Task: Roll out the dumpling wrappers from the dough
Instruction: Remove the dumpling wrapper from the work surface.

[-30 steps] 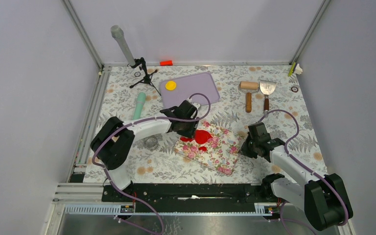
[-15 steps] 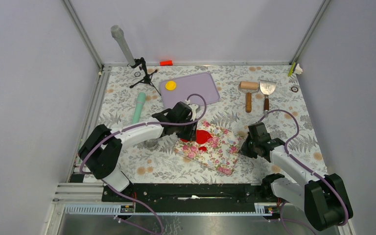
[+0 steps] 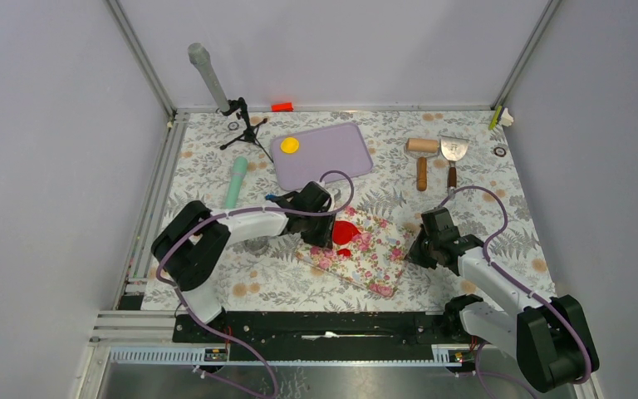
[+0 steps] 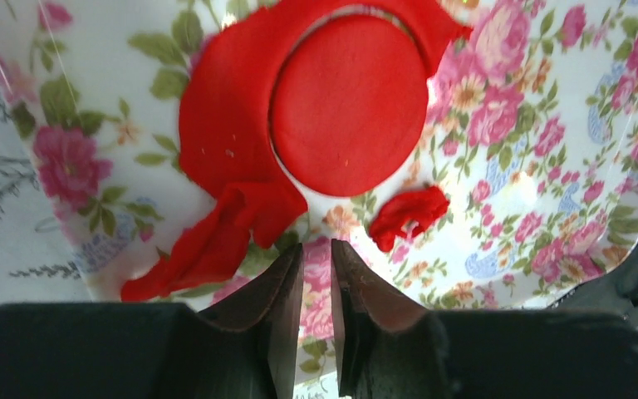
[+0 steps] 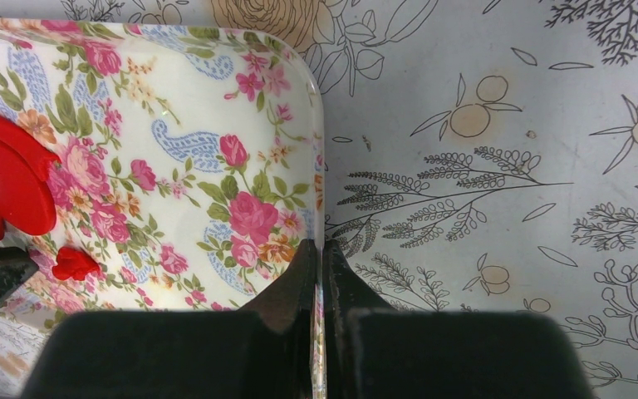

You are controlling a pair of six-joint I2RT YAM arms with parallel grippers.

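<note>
Grey walls box in a leaf-printed table (image 3: 482, 208). Near its middle lies the floral board (image 3: 378, 262), which serves as the work surface. The right gripper (image 5: 321, 248) is pinched tight on the board's right edge, seemingly to stop it sliding. On the lilac mat (image 3: 332, 154) behind rests the yellow wrapper (image 3: 290, 145), apparently set aside as finished. The left gripper (image 4: 316, 246) hovers low over the board, jaws a narrow slit apart with nothing between. It is just beside the ragged dough (image 4: 224, 133) that rings the red wrapper (image 4: 349, 104), likely to peel that waste away. A small scrap (image 4: 409, 214) lies apart.
</note>
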